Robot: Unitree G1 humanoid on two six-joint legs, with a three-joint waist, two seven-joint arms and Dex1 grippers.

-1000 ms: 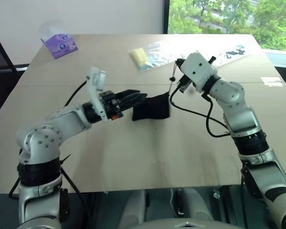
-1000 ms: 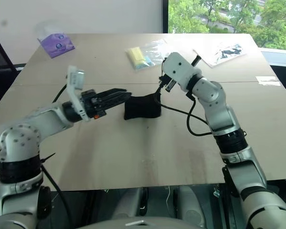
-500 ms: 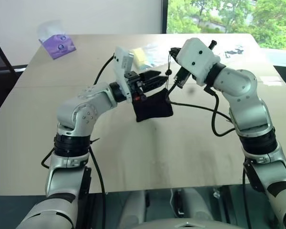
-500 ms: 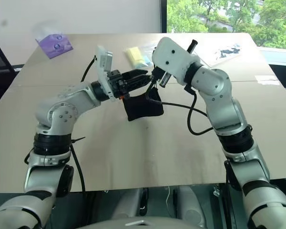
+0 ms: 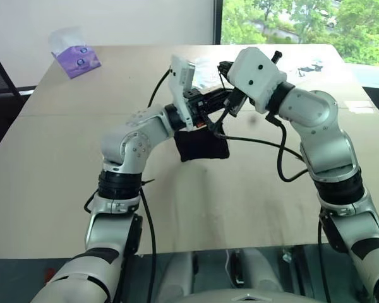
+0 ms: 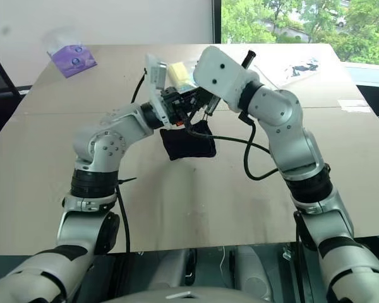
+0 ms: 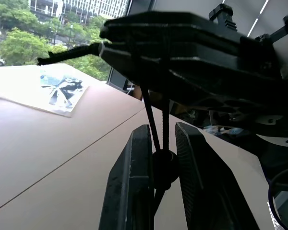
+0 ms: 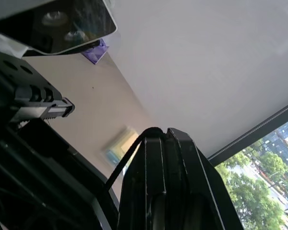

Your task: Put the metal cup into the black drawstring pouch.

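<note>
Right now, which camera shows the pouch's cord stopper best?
Left wrist view: the round cord stopper sits between the left gripper's fingers, cords running up. The eye views show the black drawstring pouch hanging; there the stopper is too small to tell.

pouch (image 5: 201,145) plain black | cord (image 7: 153,129) black | packet (image 5: 78,60) purple, at table's far left corner | table (image 5: 240,202) tan | yellow packet (image 6: 179,74) near far edge | fingers (image 7: 134,182) black
</note>
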